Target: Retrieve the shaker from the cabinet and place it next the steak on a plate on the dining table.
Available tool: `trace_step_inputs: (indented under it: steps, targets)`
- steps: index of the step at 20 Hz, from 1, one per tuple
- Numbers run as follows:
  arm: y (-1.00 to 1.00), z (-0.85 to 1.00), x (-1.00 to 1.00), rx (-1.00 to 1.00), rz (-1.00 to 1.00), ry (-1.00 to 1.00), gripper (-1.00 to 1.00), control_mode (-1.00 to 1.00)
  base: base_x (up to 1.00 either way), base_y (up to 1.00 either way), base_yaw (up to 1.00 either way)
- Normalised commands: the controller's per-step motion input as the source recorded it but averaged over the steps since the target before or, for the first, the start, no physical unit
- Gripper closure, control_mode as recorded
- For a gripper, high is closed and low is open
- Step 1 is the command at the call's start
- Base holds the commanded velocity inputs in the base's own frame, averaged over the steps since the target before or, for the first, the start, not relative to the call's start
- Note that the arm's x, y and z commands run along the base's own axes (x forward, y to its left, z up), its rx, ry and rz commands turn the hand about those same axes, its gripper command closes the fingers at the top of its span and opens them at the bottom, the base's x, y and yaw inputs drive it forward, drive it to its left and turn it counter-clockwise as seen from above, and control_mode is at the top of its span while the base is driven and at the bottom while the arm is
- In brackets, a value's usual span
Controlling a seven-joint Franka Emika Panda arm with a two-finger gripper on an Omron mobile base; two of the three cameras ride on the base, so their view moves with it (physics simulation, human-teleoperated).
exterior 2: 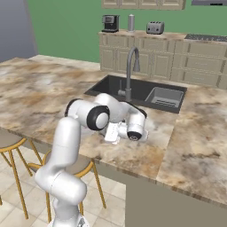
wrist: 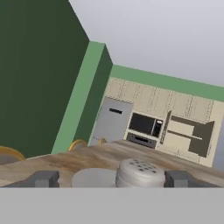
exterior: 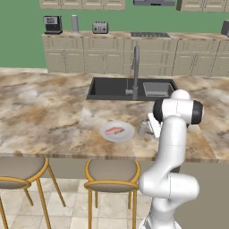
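The fingers (wrist: 43,178) stand wide apart, gripping nothing, with the shaker (wrist: 140,173) upright between them on the dining table (exterior: 44,112). At its nine o'clock sits the plate (exterior: 127,134) carrying the steak (exterior: 114,130).

The table (exterior: 44,107) has a polished-looking marbled stone top. At centre frame, the sink (exterior: 112,89) is matt black and the faucet (exterior: 135,71) brushed grey metal. The plate (exterior: 127,133) looks smooth and glazed; the shaker (wrist: 140,174) matt grey metal with a perforated cap.
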Motion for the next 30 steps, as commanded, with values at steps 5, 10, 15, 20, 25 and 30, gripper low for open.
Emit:
trace_step_inputs:
  steps: [5, 10, 15, 20, 25, 30]
  targets:
    - [-0.12, 0.00, -0.01, 0.02, 0.00, -0.02, -1.00, -1.00, 0.00, 0.00, 0.00]
    - [-0.05, 0.00, -0.08, 0.02, 0.00, -0.09, -1.00, -1.00, 0.00, 0.00, 0.00]
    - [-0.21, 0.07, -0.12, 0.07, 0.00, -0.11, -1.00, -1.00, 0.00, 0.00, 0.00]
    - [-0.51, 0.53, -0.53, 0.19, -0.08, -0.16, -1.00, -1.00, 0.00, 0.00, 0.00]
    - [-0.26, 0.91, -0.69, 0.10, -0.09, -0.10, -1.00, -1.00, 0.00, 0.00, 0.00]
    - [-0.05, 1.00, -0.94, 0.00, -0.14, -0.03, -1.00, -1.00, 0.00, 0.00, 0.00]
